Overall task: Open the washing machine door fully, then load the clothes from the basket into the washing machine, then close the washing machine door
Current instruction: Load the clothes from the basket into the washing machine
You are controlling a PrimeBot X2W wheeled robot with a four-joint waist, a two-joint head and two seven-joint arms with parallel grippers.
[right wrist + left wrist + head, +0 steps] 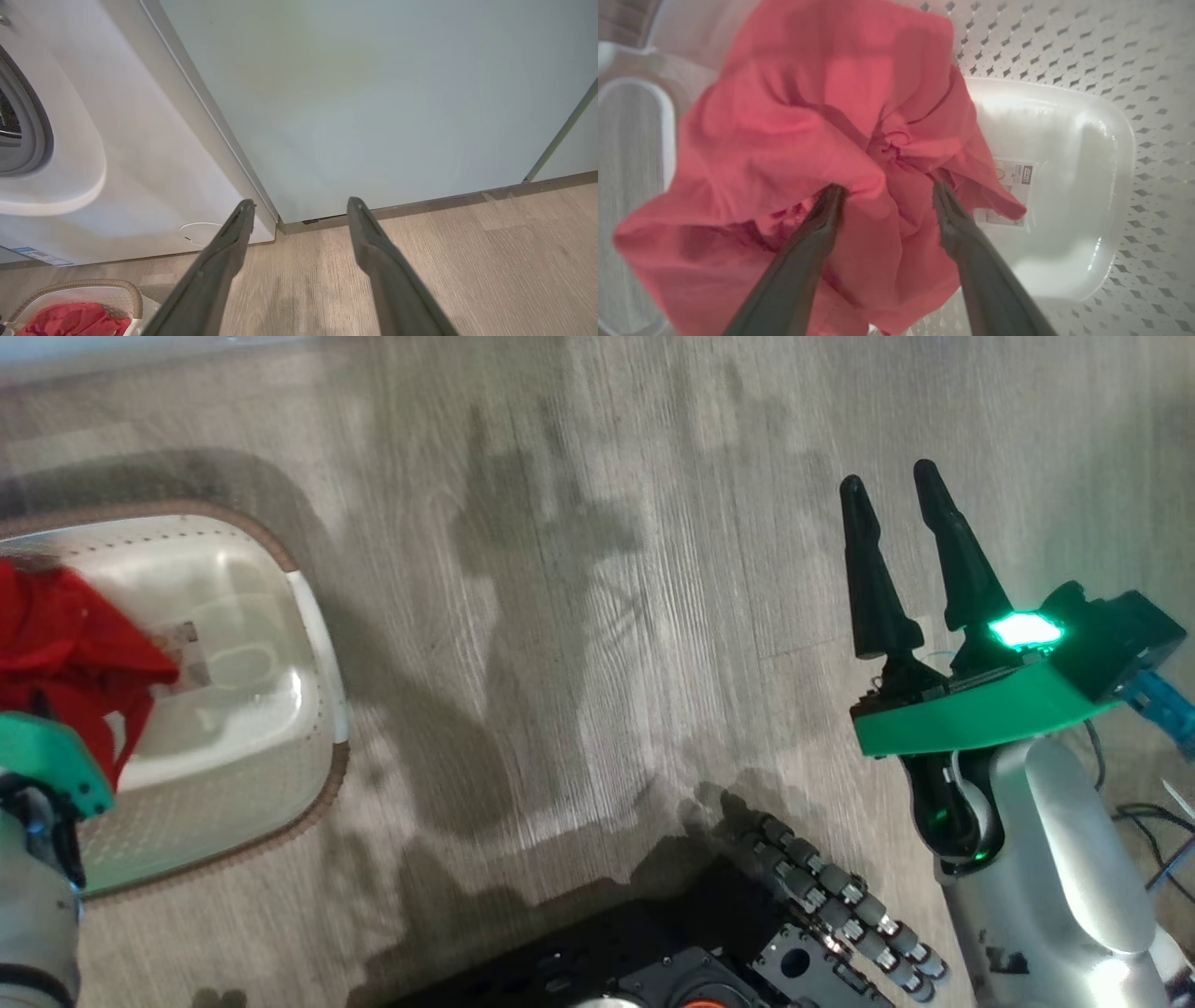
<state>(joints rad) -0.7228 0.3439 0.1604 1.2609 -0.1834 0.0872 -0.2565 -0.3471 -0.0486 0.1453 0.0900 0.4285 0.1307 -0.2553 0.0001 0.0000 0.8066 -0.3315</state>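
The white basket (316,616) with a brown rim stands on the floor at the left and holds the red clothes (65,635). In the left wrist view my left gripper (888,186) is open, both fingertips just over the bunched red clothes (808,93) above the basket's floor (1064,140). My right gripper (889,476) hangs open and empty over bare floor at the right. In the right wrist view it (300,201) points at the lower right corner of the washing machine (140,140), whose grey seal (28,126) shows. The washing machine door is out of view.
Pale teal cabinets (373,93) stand right of the washer, whose front has a small round flap (201,233) low down. My dark base (653,952) and a cable chain (840,905) lie at the bottom. Wood floor (579,569) spreads between basket and right arm.
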